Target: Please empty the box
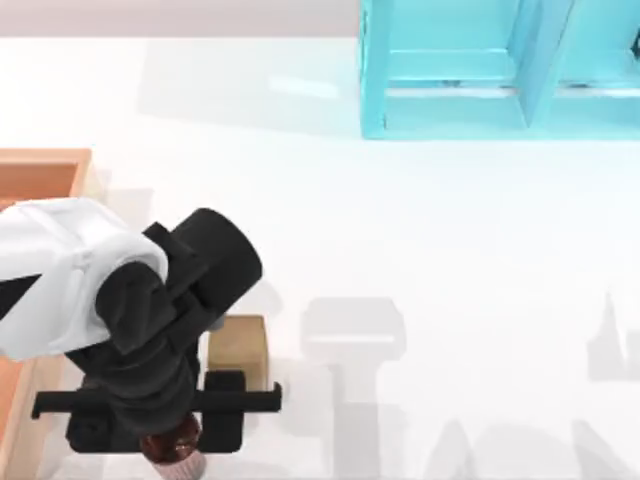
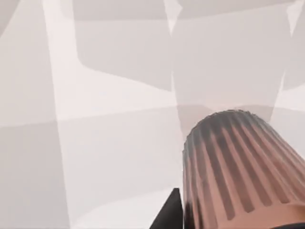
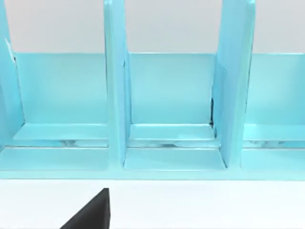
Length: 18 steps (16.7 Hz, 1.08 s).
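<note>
The box [image 1: 45, 158], a wooden tray with an orange-brown floor and tan rims, lies at the table's left edge, largely covered by my left arm. My left gripper [image 1: 172, 440] hangs near the front edge, to the right of the box, shut on a cupcake [image 1: 180, 458] with a brown top and a pink ribbed wrapper. In the left wrist view the cupcake's wrapper [image 2: 238, 167] is very close, over bare white table, with one black finger [image 2: 169, 214] beside it. A small tan cube [image 1: 240, 342] rests on the table just behind the gripper.
A turquoise shelf unit [image 1: 480, 70] stands at the back right, and its open compartments [image 3: 167, 95] face the right wrist camera. One black fingertip [image 3: 90, 213] of the right gripper shows there. White table stretches across the middle and right.
</note>
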Available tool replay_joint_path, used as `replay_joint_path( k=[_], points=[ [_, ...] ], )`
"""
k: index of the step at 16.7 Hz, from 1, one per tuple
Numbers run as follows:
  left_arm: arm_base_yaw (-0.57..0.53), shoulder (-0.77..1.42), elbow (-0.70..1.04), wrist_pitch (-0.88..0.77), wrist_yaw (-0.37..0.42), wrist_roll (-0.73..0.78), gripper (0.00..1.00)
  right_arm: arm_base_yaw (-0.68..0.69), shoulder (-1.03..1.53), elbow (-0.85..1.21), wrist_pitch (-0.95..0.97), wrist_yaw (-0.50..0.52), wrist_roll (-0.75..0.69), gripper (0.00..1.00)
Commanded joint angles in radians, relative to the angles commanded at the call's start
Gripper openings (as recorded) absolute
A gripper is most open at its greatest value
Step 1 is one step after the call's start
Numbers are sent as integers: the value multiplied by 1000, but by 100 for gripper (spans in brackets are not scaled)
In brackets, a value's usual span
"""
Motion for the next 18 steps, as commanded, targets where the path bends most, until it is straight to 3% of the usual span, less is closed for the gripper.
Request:
replay_joint_path(
  k=[5, 18],
  points=[
    [-1, 8, -17, 20, 0, 0, 0, 0, 0, 0, 0, 0, 0, 100],
    [-1, 8, -17, 20, 0, 0, 98, 0, 0, 0, 0, 0, 0, 100]
  ],
)
